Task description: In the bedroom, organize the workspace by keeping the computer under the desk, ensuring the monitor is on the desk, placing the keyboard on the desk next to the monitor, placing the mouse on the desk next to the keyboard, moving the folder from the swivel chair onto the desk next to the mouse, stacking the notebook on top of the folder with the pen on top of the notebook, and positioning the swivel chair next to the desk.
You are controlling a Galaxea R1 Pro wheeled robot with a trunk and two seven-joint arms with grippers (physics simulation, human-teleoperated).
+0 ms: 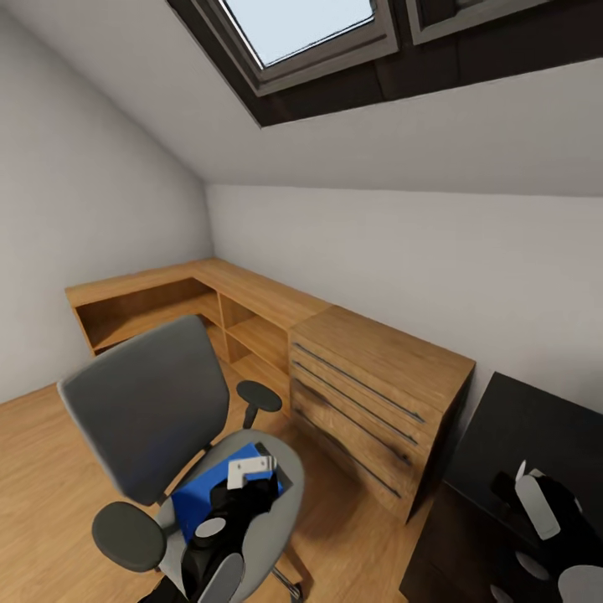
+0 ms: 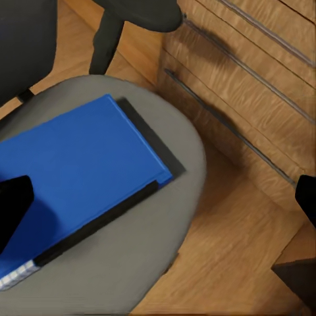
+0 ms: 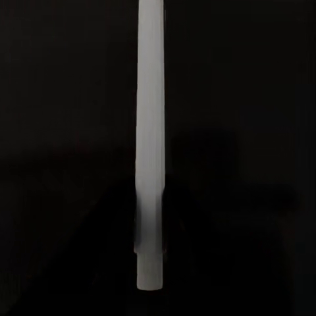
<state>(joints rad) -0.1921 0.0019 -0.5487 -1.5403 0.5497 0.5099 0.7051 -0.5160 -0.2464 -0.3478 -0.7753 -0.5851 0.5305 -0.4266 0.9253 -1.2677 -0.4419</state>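
Folder-retrieval step. The blue folder lay flat on the seat of the chair, beside the wooden drawers. We held the left gripper just above it, fingers spread wide and grasping nothing. The right gripper hung over the black desk; we could not tell whether it was clenched. Next, we judged, the left fingers had to drop over a folder edge and close.

A flat blue rectangular folder lies on the grey swivel chair seat, left of the wooden drawer unit; a black tabletop stands far right.
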